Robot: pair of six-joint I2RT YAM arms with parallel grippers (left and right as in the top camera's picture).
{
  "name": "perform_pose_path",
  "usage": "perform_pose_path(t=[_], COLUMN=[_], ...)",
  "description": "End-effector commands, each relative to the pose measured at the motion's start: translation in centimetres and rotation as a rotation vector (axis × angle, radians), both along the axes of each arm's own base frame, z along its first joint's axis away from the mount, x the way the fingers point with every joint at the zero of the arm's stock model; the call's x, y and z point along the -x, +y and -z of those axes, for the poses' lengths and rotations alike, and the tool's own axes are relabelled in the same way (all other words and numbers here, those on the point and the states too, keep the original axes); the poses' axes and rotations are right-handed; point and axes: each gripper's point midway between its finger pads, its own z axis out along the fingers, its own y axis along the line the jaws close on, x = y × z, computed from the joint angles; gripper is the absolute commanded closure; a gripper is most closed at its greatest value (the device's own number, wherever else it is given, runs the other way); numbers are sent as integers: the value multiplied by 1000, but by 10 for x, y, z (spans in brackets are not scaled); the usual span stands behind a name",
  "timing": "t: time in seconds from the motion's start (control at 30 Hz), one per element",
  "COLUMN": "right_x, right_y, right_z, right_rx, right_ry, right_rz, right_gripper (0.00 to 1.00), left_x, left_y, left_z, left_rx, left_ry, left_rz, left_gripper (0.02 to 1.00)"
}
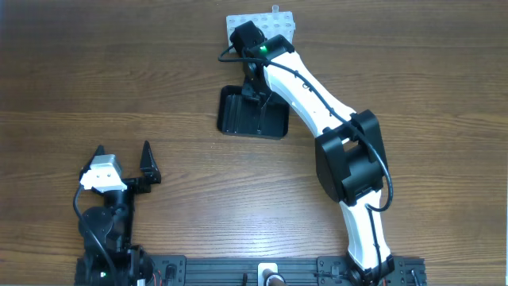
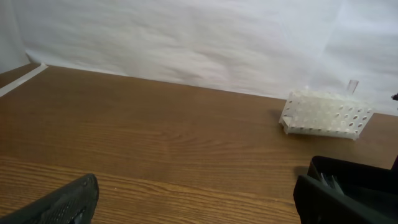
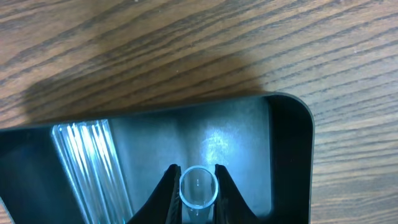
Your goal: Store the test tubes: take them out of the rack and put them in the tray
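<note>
One tube (image 3: 199, 184) is clamped upright between the fingers of the right gripper (image 3: 198, 198), its open mouth turned toward the wrist. It is held directly over the black tray (image 3: 289, 143), inside the walls and near the middle of the tray's length. Several more tubes (image 3: 90, 168) are seen lying side by side on the tray floor, below the gripper and off to one side, apart from the held one. The white rack (image 2: 324, 113) is set on the table (image 1: 119, 71) just beyond this gripper, and a single tube (image 2: 353, 86) is seen standing at its far corner. The left gripper (image 1: 123, 151) is seen with fingers spread wide and nothing between them, well apart from tray and rack.
</note>
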Motion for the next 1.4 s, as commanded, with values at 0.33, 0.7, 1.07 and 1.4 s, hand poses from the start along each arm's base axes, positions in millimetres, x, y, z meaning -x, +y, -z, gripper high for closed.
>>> perform_pose_path(t=[0.33,0.7,1.07,1.4], right_x=[-11,-25,-89,-162], right_y=[-7,-1,-23,-55], right_z=[37,2,-138,-152], right_rx=[48,44,126,195], right_ry=[17,-31,-388,-618], right_rz=[5,-110,-153,-112], right_gripper=[844,542,215,51], left_x=[0,0,0,0], left_y=[1,1,1,1], left_z=[2,2,2,2], left_rx=[-15,-15,-15,-15], left_ry=[3,3,3,3], left_rz=[-6,-6,-6,-6], left_gripper=[20,20,23,20])
